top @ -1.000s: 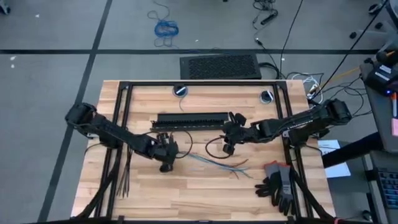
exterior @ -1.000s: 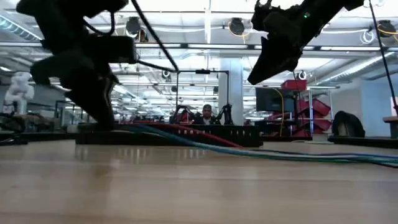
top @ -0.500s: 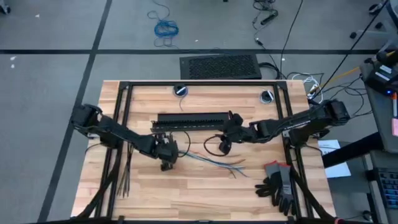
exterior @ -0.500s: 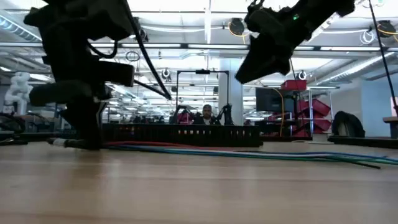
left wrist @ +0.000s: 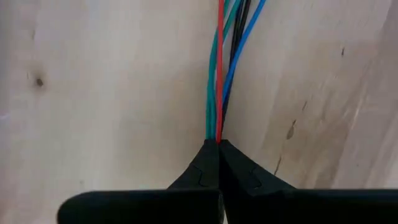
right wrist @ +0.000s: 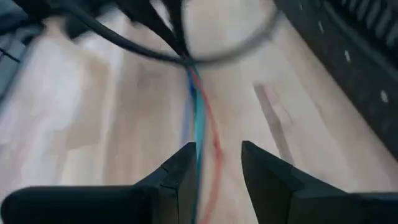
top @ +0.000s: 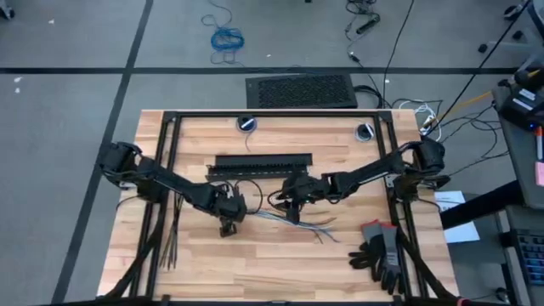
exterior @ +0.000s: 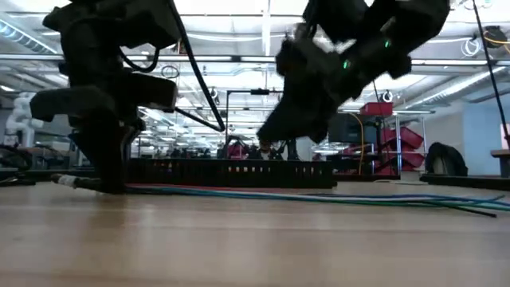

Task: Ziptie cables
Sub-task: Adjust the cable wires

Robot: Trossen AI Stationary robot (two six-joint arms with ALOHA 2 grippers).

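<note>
The cables [top: 293, 221], thin blue, green, red and dark wires, lie along the table's middle, their splayed ends [top: 327, 229] toward the right. My left gripper [left wrist: 218, 144] is shut on their left part, low over the wood [exterior: 107, 175]. My right gripper [right wrist: 214, 163] hangs open above the cables' middle [right wrist: 198, 118], clear of the table in the low view [exterior: 267, 143]. A thin dark loop [right wrist: 236, 46] shows above the wires beyond it. The zipties [top: 170, 242], thin dark strips, lie flat near the left edge. My left gripper pinches the bunched cables [left wrist: 217, 127] between its two fingertips, several wires together. The wires run straight on from the tips, in line with the fingers. In the low view the fingers point down and the cables lie flat on the table from there.
A long flat black bar [top: 259, 163] lies across the table behind both grippers. Dark work gloves [top: 381, 251] rest at the near right. A black frame [top: 170, 127] runs along the far edge and down both sides of the table. A person [exterior: 263, 147] sits far off in the room.
My right gripper has swung toward the table's left and come down over the cables' middle, staying open. My left gripper has gone down with the cables' held end, which was lifted off the wood and now lies flat.
</note>
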